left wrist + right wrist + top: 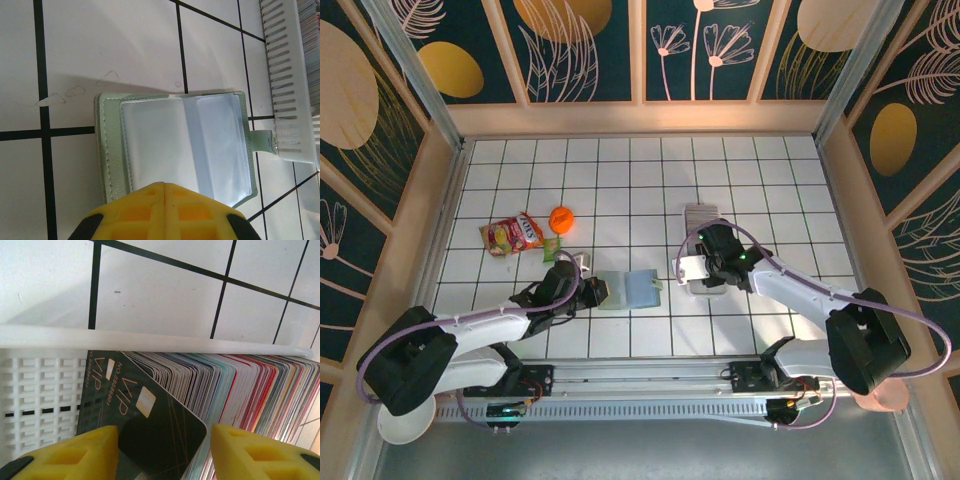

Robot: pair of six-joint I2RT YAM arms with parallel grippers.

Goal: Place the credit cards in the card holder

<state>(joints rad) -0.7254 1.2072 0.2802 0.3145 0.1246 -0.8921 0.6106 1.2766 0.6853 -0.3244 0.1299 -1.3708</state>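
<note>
The card holder [175,145] lies open on the tiled table, sage-green with clear bluish sleeves, its clasp tab pointing at the tray; from above it [630,289] sits at table centre. My left gripper [164,186] is shut, its yellow tips meeting over the holder's near edge, nothing between them. The credit cards [240,390] stand edge-on as a packed row in a white slotted tray [40,390]. My right gripper [162,452] is open above the row's end, its fingers either side of a dark tilted VIP card [155,425], with a small gap at the card's right corner.
The tray [700,235] stands right of centre, under the right gripper [705,268]. A snack packet [512,234], an orange ball [561,218] and a small green item [552,248] lie at the left. Wooden walls ring the table.
</note>
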